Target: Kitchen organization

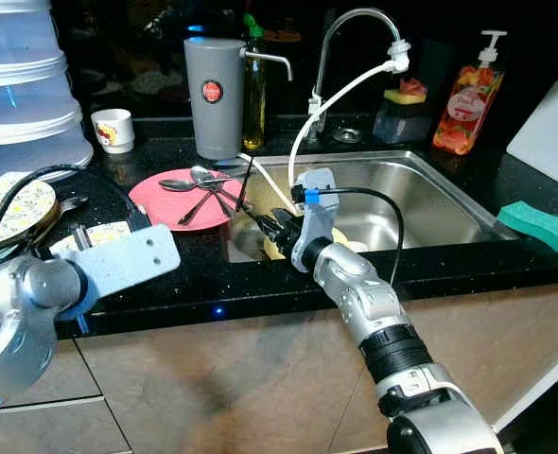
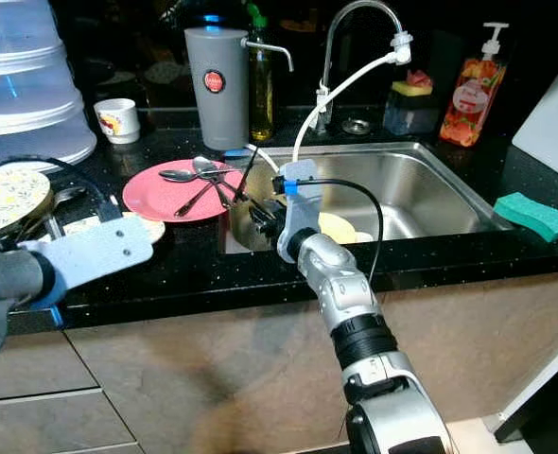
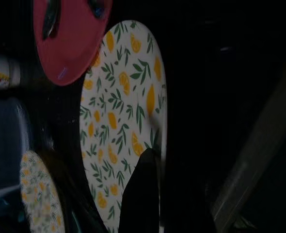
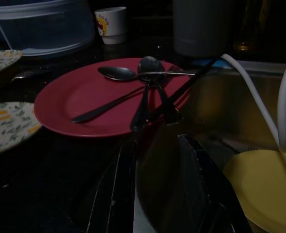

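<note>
1. Nearest the camera run pale cabinet fronts (image 1: 213, 378) under a black speckled table (image 1: 260, 274).
2. The left hand (image 3: 143, 194) hangs over a lemon-patterned plate (image 3: 126, 121) at the table's left end; one dark finger shows in its wrist view, and whether the hand is wide or narrow cannot be told.
3. The right hand (image 4: 155, 160) reaches over the sink's near left corner, its two black fingers a narrow gap apart and holding nothing.
4. Just beyond it sits the pink plate (image 1: 180, 197) on the table beside the steel sink (image 1: 430, 189), carrying several spoons (image 1: 199, 182) that cross one another.
5. A yellow dish (image 4: 264, 187) lies in the sink near the right hand, with a white hose (image 1: 340, 99) running from the tap (image 1: 355, 28) down towards it.
6. A green sponge (image 1: 539, 224) rests on the table right of the sink.
7. Farther back stand a grey jug (image 1: 215, 95), a small white cup (image 1: 114, 130), stacked clear containers (image 1: 19, 85) and a soap pump bottle (image 1: 468, 95).
8. The right wrist view shows the spoons' handles pointing towards the fingers; the head views show them as a small cluster.
</note>
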`<state>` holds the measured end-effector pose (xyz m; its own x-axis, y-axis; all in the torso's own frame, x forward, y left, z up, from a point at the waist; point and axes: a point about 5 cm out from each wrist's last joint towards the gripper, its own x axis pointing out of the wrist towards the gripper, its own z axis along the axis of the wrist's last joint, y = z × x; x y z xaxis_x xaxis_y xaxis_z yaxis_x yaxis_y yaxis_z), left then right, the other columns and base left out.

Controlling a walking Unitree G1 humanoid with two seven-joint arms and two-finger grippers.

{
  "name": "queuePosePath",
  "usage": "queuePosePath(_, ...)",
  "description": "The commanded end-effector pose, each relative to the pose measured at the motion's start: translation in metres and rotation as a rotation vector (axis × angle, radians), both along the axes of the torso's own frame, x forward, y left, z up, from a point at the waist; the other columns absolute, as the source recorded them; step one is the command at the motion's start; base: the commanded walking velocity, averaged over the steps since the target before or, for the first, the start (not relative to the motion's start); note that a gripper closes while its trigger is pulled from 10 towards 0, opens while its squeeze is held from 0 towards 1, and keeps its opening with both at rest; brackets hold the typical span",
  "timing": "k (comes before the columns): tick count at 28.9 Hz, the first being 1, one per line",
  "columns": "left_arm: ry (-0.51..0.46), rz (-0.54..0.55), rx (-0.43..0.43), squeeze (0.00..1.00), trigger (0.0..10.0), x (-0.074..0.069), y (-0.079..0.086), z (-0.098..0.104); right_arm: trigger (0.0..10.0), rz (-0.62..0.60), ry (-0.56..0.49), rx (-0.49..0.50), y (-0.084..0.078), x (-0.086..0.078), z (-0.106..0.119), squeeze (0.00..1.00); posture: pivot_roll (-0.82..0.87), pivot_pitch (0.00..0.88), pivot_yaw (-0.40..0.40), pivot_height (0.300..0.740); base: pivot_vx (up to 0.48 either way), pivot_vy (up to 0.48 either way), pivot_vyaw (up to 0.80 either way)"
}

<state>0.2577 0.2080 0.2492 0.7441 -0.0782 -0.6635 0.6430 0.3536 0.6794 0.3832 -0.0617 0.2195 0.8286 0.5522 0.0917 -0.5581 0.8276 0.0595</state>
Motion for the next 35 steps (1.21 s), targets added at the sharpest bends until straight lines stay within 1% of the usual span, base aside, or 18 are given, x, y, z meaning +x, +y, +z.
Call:
queuePosePath(1, 0.380, -0.088, -0.063, 0.00, 0.0, -0.023, -0.010, -0.041, 10.0, 0.006, 0.013, -0.013, 0.001, -0.001, -0.004, 0.00, 0.09, 0.036, -0.020, 0.740, 0.000, 0.000, 0.00)
queuePosePath(4, 0.407, -0.108, -0.064, 0.00, 0.0, -0.027, -0.012, -0.041, 10.0, 0.008, 0.013, -0.014, 0.001, -0.002, -0.004, 0.00, 0.09, 0.036, -0.020, 0.740, 0.000, 0.000, 0.00)
queuePosePath(7, 0.466, -0.158, -0.098, 0.00, 0.0, -0.039, -0.021, -0.041, 10.0, 0.014, 0.013, -0.016, 0.002, -0.002, -0.003, 0.00, 0.09, 0.036, -0.019, 0.740, 0.000, 0.000, 0.00)
queuePosePath(9, 0.478, -0.167, -0.108, 0.00, 0.0, -0.044, -0.024, -0.041, 10.0, 0.015, 0.013, -0.018, 0.002, -0.002, -0.003, 0.00, 0.09, 0.036, -0.019, 0.740, 0.000, 0.000, 0.00)
queuePosePath(11, 0.486, -0.187, -0.159, 0.00, 0.0, -0.048, -0.031, -0.038, 10.0, 0.018, 0.013, -0.020, 0.002, -0.002, -0.003, 0.00, 0.09, 0.036, -0.019, 0.740, 0.000, 0.000, 0.00)
queuePosePath(12, 0.486, -0.187, -0.159, 0.00, 0.0, -0.048, -0.031, -0.038, 10.0, 0.018, 0.013, -0.020, 0.002, -0.002, -0.003, 0.00, 0.09, 0.036, -0.019, 0.740, 0.000, 0.000, 0.00)
queuePosePath(14, 0.475, -0.219, -0.237, 0.00, 0.0, -0.049, -0.041, -0.034, 10.0, 0.021, 0.013, -0.021, 0.002, -0.002, -0.003, 0.00, 0.09, 0.036, -0.020, 0.740, 0.000, 0.000, 0.00)
queuePosePath(15, 0.475, -0.219, -0.237, 0.00, 0.0, -0.049, -0.041, -0.034, 10.0, 0.021, 0.013, -0.021, 0.002, -0.002, -0.003, 0.00, 0.09, 0.036, -0.020, 0.740, 0.000, 0.000, 0.00)
queuePosePath(17, 0.408, -0.263, -0.368, 0.00, 0.0, -0.042, -0.058, -0.024, 10.0, 0.024, 0.013, -0.022, 0.002, -0.002, -0.002, 0.00, 0.10, 0.035, -0.022, 0.740, 0.000, 0.000, 0.00)
queuePosePath(18, 0.408, -0.263, -0.368, 0.00, 0.0, -0.042, -0.058, -0.024, 10.0, 0.024, 0.013, -0.022, 0.002, -0.002, -0.002, 0.00, 0.10, 0.035, -0.022, 0.740, 0.000, 0.000, 0.00)
queuePosePath(19, 0.376, -0.284, -0.424, 0.00, 0.0, -0.039, -0.065, -0.019, 10.0, 0.025, 0.013, -0.022, 0.002, -0.002, -0.002, 0.00, 0.10, 0.035, -0.022, 0.740, 0.000, 0.000, 0.00)
queuePosePath(20, 0.323, -0.319, -0.509, 0.00, 0.0, -0.033, -0.077, -0.010, 10.0, 0.027, 0.010, -0.021, 0.003, -0.002, -0.001, 0.00, 0.10, 0.035, -0.022, 0.740, 0.000, 0.000, 0.00)
queuePosePath(22, 0.276, -0.327, -0.581, 0.00, 0.0, -0.028, -0.084, -0.002, 10.0, 0.026, 0.008, -0.021, 0.003, -0.001, -0.001, 0.00, 0.09, 0.030, -0.021, 0.740, 0.000, 0.000, 0.00)
queuePosePath(26, 0.220, -0.326, -0.622, 0.00, 0.0, -0.023, -0.087, 0.005, 10.0, 0.024, 0.005, -0.021, 0.003, -0.001, 0.000, 0.00, 0.09, 0.030, -0.021, 0.740, 0.000, 0.000, 0.00)
queuePosePath(29, 0.031, -0.243, -0.653, 0.00, 0.0, -0.003, -0.081, 0.023, 10.0, 0.012, -0.001, -0.017, 0.000, 0.000, 0.002, 0.00, 0.09, 0.027, -0.021, 0.740, 0.000, 0.000, 0.00)
queuePosePath(30, 0.031, -0.243, -0.653, 0.00, 0.0, -0.003, -0.081, 0.023, 10.0, 0.012, -0.001, -0.017, 0.000, 0.000, 0.002, 0.00, 0.09, 0.027, -0.021, 0.740, 0.000, 0.000, 0.00)
queuePosePath(32, -0.033, -0.219, -0.679, 0.00, 0.0, 0.002, -0.079, 0.031, 10.0, 0.007, -0.002, -0.015, -0.002, 0.000, 0.002, 0.00, 0.09, 0.024, -0.020, 0.740, 0.000, 0.000, 0.00)
queuePosePath(35, -0.069, -0.229, -0.773, 0.00, 0.0, 0.004, -0.082, 0.040, 10.0, 0.004, -0.003, -0.014, -0.002, 0.001, 0.002, 0.00, 0.09, 0.022, -0.021, 0.740, 0.000, 0.000, 0.00)
